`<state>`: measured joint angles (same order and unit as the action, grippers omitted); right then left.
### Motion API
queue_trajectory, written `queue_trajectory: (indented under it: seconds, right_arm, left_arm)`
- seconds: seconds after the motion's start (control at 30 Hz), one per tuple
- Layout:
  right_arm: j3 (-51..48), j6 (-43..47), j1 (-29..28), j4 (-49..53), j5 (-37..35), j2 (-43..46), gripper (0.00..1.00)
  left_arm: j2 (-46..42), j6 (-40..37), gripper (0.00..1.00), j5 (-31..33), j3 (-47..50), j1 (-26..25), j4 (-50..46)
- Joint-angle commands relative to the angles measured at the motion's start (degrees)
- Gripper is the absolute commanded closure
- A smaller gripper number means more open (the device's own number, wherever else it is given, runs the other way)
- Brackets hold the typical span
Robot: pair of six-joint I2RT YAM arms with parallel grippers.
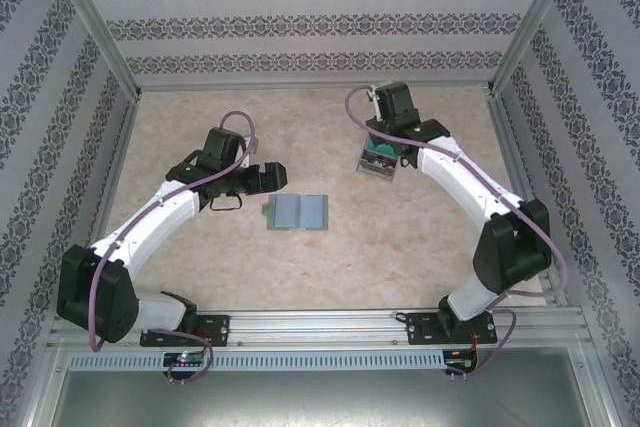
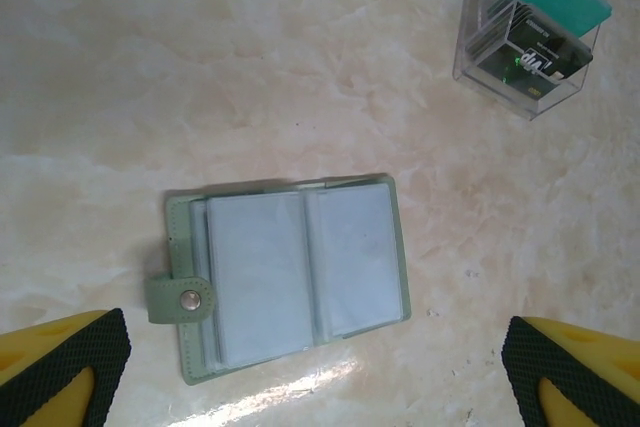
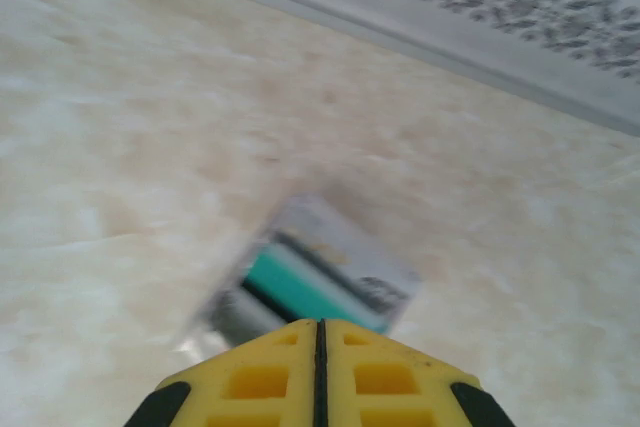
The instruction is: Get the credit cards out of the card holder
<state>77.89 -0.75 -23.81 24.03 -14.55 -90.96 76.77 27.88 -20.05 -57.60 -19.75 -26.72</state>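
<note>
The grey-green card holder (image 1: 299, 212) (image 2: 290, 272) lies open and flat on the table, its clear sleeves looking empty and its snap tab at the left. The credit cards (image 2: 545, 22) (image 1: 379, 158) (image 3: 310, 287), teal and dark, stand inside a small clear box (image 2: 470, 52). My left gripper (image 1: 270, 179) (image 2: 315, 377) hovers open above the holder's far left corner, touching nothing. My right gripper (image 1: 384, 149) (image 3: 320, 325) is shut, its fingers pressed together right above the box of cards, with nothing visible between them.
The beige marbled tabletop (image 1: 420, 237) is walled by patterned panels, with metal frame posts (image 1: 100, 37) at the corners. The back wall's edge (image 3: 400, 42) runs close behind the clear box. The right wrist view is blurred.
</note>
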Motion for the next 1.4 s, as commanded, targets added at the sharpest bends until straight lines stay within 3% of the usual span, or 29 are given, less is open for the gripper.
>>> queue_trajectory:
  seconds: [0.0, 0.23, 0.43, 0.63, 0.97, 1.37]
  right_arm:
    - [-3.5, -14.8, -1.8, 2.5, 6.7, 1.9, 1.00]
    - [-10.7, -31.0, -7.0, -0.1, 13.2, 3.8, 1.00]
    - [-16.0, -40.8, -13.6, -3.9, 17.0, -1.0, 1.00]
    - [-15.0, -44.2, -17.7, -4.5, 19.3, -9.3, 1.00]
    - [-16.1, -45.1, -17.3, -4.0, 18.0, -12.9, 1.00]
    - [-17.4, -45.1, -16.9, -3.2, 16.8, -14.6, 1.00]
  left_arm:
    - [1.7, 1.9, 0.02, -3.1, 1.5, 0.4, 2.7]
    - [5.6, 3.1, 0.11, -6.4, 2.8, -0.3, 3.4]
    - [9.3, 4.9, 0.23, -9.0, 4.1, -0.9, 5.9]
    - [13.8, 5.4, 0.31, -9.4, 3.7, -3.0, 7.1]
    - [18.3, 5.3, 0.34, -8.4, 3.1, -4.8, 7.2]
    - [19.4, 4.0, 0.35, 0.1, 1.6, -6.3, 1.8]
